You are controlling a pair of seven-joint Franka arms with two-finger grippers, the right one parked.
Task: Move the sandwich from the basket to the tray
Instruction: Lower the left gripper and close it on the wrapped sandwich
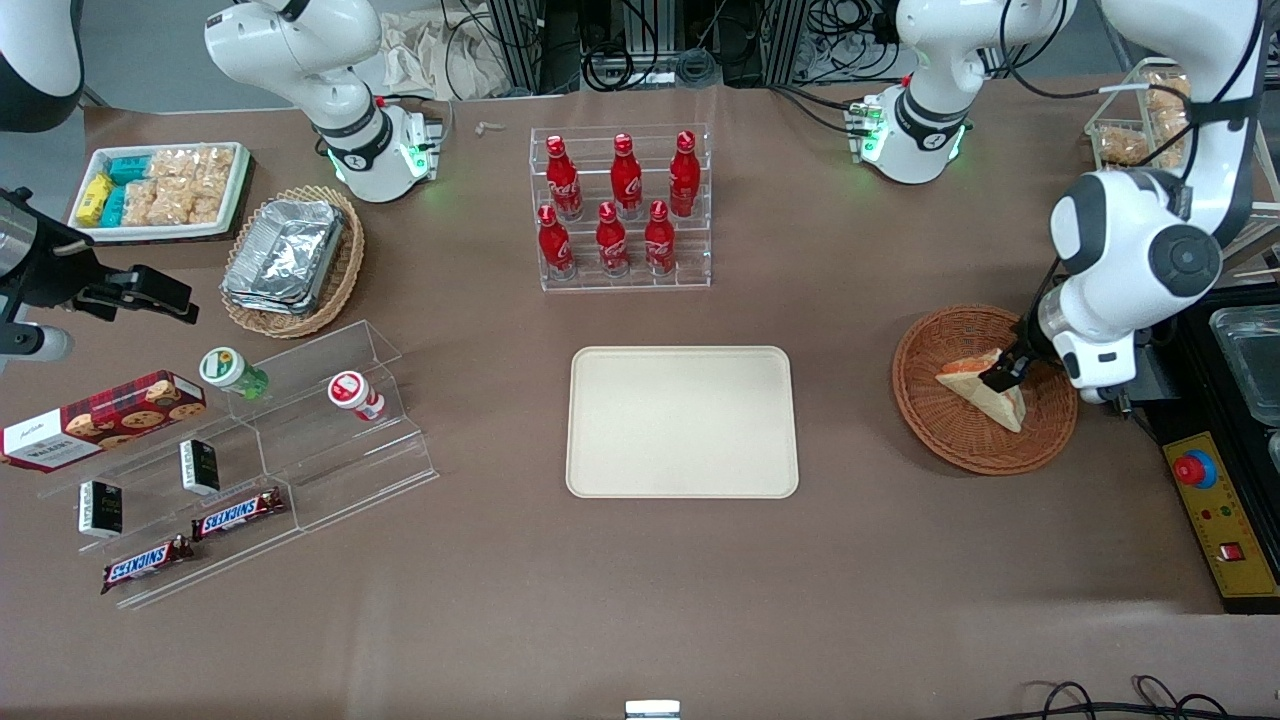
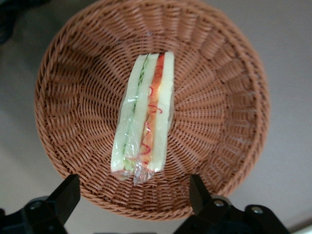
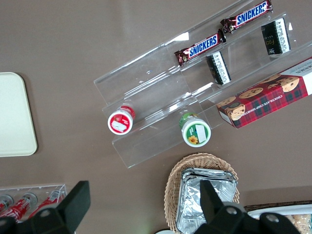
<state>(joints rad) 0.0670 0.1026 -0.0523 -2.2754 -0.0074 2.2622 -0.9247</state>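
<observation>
Sandwich (image 2: 144, 113) lies in the basket (image 2: 229, 122), below the gripper (image 2: 132, 200); jaws spread wide, holding nothing; Snickers bars (image 1: 193, 537) readable.

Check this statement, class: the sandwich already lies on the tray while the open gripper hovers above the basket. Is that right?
Not quite. The sandwich lies in the basket, not on the tray; the left wrist view shows it there. The rest holds: the open gripper hovers above the basket.
</observation>
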